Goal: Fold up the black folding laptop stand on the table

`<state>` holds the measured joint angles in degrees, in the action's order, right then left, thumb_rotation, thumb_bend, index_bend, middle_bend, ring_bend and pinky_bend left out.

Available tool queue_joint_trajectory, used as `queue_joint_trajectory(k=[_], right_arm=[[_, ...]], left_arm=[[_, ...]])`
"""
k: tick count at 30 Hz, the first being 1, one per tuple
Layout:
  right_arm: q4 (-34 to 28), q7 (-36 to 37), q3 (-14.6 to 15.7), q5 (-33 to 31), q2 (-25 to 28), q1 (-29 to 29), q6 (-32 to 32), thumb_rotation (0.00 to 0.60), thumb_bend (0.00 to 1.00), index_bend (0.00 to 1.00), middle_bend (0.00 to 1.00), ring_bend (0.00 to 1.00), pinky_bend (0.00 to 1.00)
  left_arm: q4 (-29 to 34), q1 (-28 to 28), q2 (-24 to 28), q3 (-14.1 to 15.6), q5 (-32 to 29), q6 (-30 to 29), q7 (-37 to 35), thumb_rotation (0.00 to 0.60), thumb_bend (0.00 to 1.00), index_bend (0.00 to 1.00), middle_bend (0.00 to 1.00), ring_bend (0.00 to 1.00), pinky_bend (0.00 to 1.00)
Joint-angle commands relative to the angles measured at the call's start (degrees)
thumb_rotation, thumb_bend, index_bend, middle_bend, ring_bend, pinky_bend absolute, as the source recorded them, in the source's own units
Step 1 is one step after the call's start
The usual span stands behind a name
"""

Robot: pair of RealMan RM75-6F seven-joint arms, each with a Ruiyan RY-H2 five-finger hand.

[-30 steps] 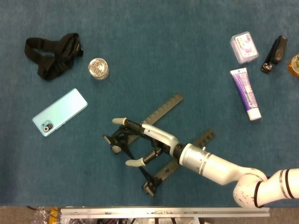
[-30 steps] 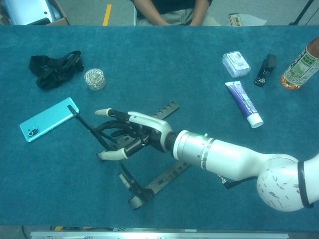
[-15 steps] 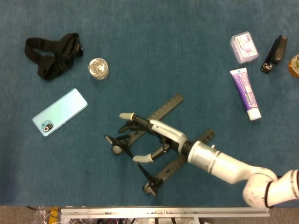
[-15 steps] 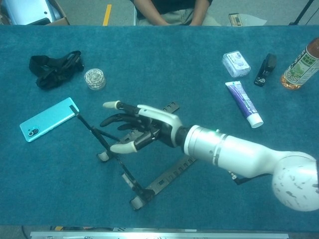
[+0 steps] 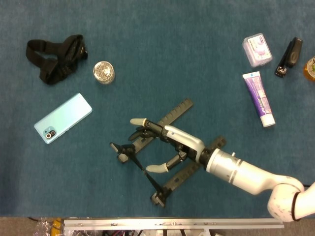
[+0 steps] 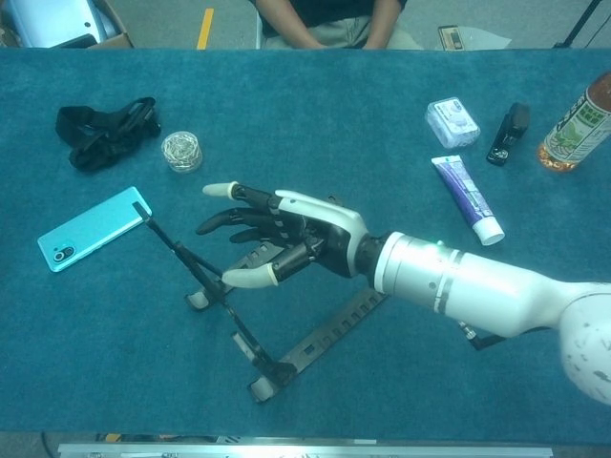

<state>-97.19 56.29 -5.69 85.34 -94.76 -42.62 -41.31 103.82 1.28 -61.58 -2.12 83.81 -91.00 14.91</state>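
The black folding laptop stand (image 5: 173, 112) lies unfolded on the blue table, its two notched rails spread apart and joined by thin cross links (image 5: 142, 169). In the chest view the stand's (image 6: 320, 341) links rise to a raised end near the phone. My right hand (image 5: 166, 142) hovers over the gap between the rails with its fingers spread and nothing in it. From the chest camera that right hand (image 6: 286, 239) shows just right of the links, not touching them. My left hand is in neither view.
A mint phone (image 5: 63, 118) lies left of the stand, with a black strap (image 5: 56, 56) and a small shiny jar (image 5: 104, 72) behind it. At the far right are a toothpaste tube (image 5: 259, 98), a plastic box (image 5: 257, 49), a stapler (image 5: 289, 56) and a bottle (image 6: 575, 119).
My right hand has let go of the stand's cross links and drawn back to the right, fingers spreading. The stand stays unfolded in the same place.
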Motion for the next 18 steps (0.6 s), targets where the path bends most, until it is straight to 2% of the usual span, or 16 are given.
queue_joint_trajectory(k=[1,6,10,18], right_arm=[[-2.3,0.9,0.4,2.6,3.0,-0.5,-0.9,0.6,0.18,0.05,0.22,0.04,0.09],[-4.3,-3.1,1.2,6.4,8.3,-0.1,-4.9,0.6,0.18,0.05,0.22,0.04,0.09],[-5.5,-7.8,1.5,6.6,11.1,1.2,-7.9,0.6,0.18,0.05,0.22,0.04,0.09],[-7.3,-16.4,-0.5,4.8,19.3,2.5,-12.4,0.6,0.17,0.03,0.22,0.04,0.09]], left_arm=[[-0.1,0.0,0.0,0.0,-0.1,0.0,0.0,0.6,0.28,0.18,0.17,0.07,0.14],[-0.1,-0.3,-0.1,0.1,-0.3,1.0,-0.2,0.6,0.28,0.18,0.17,0.07,0.14],[0.0,-0.8,-0.1,0.3,-0.1,1.9,-1.1,0.6,0.28,0.18,0.17,0.07,0.14],[1.0,-2.9,1.9,1.5,1.4,6.5,-3.7,0.6,0.28,0.18,0.16,0.07,0.14]])
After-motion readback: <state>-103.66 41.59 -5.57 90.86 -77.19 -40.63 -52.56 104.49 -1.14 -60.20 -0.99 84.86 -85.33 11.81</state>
